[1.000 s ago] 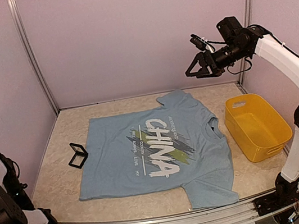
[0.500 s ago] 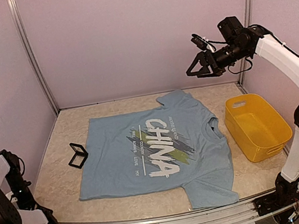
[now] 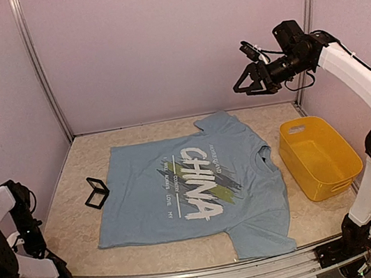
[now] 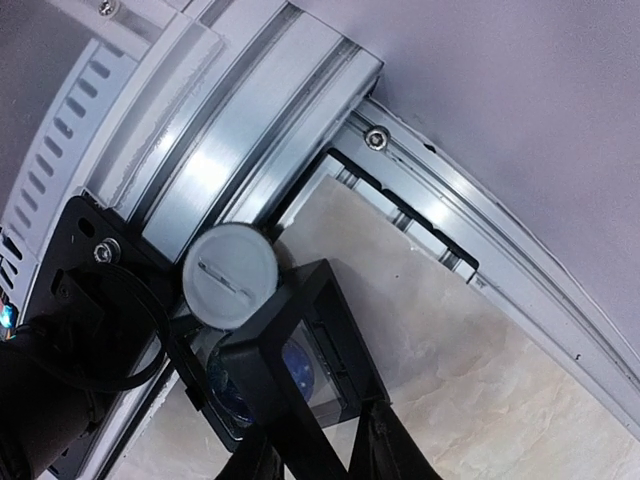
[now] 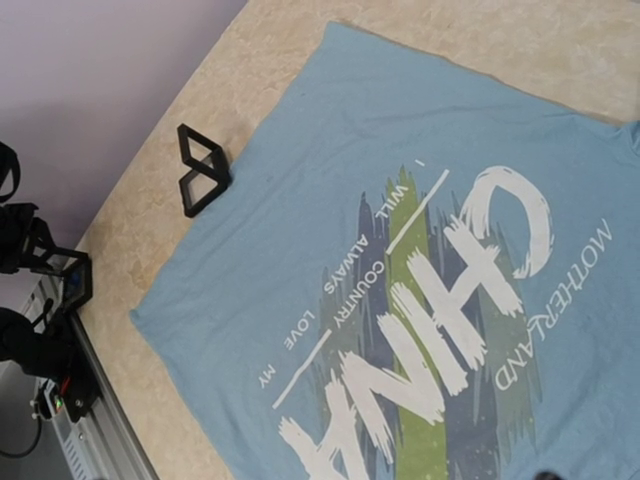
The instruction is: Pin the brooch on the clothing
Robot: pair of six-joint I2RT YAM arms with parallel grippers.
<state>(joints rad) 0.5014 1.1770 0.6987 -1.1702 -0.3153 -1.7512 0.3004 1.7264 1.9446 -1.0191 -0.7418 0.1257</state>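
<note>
Since a second ago, our left arm (image 3: 6,231) has swung its upper link a little to the right, toward the table (image 3: 78,219), while staying folded at the near left corner. Our right gripper (image 3: 240,84) has crept slightly to the right. The T-shirt (image 3: 178,182), the yellow bin (image 3: 340,181) and the black case (image 3: 97,192) lie where they did.

In the left wrist view, our left gripper (image 4: 320,440) has its fingers (image 4: 385,450) on either side of one bar of a black frame (image 4: 330,330). A sliver of table shows between the bar and one finger, so we cannot tell whether the frame is pinched.

The brooch (image 4: 228,275) sits at the far corner of that frame, in front of the metal rail (image 4: 250,150). Its pale back, with a slot across it, faces the camera. We cannot tell whether it rests on the frame. It is well apart from the T-shirt.

Our right gripper hangs high at the far right, above the table, with its fingers spread and nothing between them.

The T-shirt lies flat in the middle of the table with its white lettering up. The black case stands just beside the T-shirt's left edge, and the yellow bin is just beside the collar on the right.
</note>
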